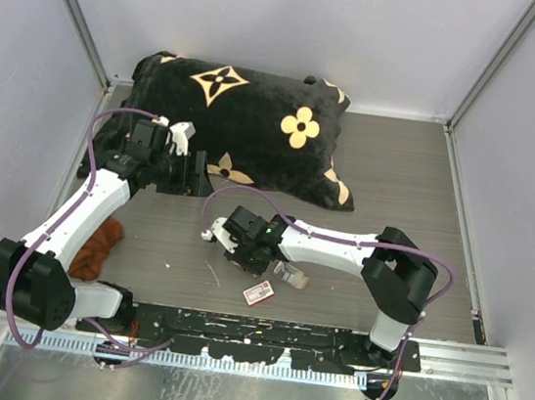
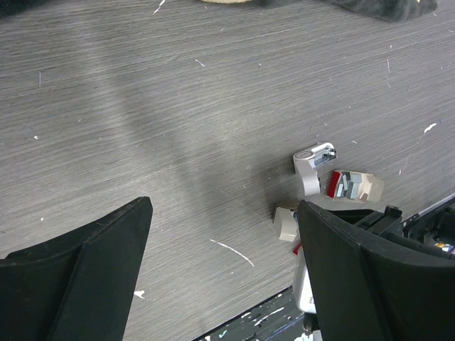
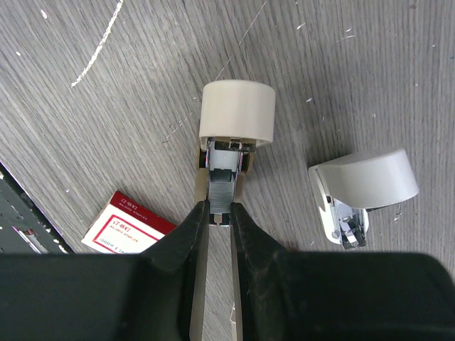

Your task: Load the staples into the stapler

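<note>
While the grey wood-grain table (image 1: 396,197) is taken up at its far side by a large black pillow (image 1: 257,130) with gold flowers, the work itself is crowded into a small patch near the front edge. The left gripper (image 2: 224,213) hangs above bare table with its fingers spread wide and nothing between them. It takes no part in this step.

The right gripper (image 3: 219,209) is pinched onto the near end of a silvery staple strip (image 3: 220,181). That strip lies lengthwise along the open channel of a small cream stapler (image 3: 238,110), its far end reaching under the stapler's rounded cream head. Just beside it on the table, but apart from it, lies a white curved piece (image 3: 362,185) with metal on its underside. Whether that is the stapler's own top or a separate thing I cannot tell. The red-and-white staple box (image 3: 128,227) lies flat near the front edge, on the other side of the fingers.

By my reading, the step in hand is seating the strip in the channel. The next move calls for easing it fully forward, square to the channel, and letting go without lifting it back out. After that, the stapler has yet to be closed.
</note>
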Motion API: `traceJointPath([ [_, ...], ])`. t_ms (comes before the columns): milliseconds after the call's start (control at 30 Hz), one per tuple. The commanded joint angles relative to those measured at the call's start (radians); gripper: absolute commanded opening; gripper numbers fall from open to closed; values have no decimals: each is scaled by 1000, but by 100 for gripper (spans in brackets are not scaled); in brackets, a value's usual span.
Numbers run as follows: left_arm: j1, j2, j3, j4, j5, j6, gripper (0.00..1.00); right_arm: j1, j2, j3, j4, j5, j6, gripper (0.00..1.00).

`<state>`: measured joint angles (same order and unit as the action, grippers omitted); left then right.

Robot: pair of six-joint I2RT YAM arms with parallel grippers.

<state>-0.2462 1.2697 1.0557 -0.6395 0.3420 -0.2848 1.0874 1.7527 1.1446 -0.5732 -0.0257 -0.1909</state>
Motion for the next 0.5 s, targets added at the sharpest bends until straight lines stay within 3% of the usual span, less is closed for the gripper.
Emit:
traceJointPath([
  [0, 9, -8, 10, 45, 24, -10, 86, -1, 25, 31, 2, 7, -21, 8],
  [133, 10, -8, 10, 46, 25, -10, 86, -1, 25, 32, 1, 7, -16, 10],
  [467, 11, -8, 10, 46, 28, -11, 86, -1, 5, 31, 1, -1, -11, 28],
])
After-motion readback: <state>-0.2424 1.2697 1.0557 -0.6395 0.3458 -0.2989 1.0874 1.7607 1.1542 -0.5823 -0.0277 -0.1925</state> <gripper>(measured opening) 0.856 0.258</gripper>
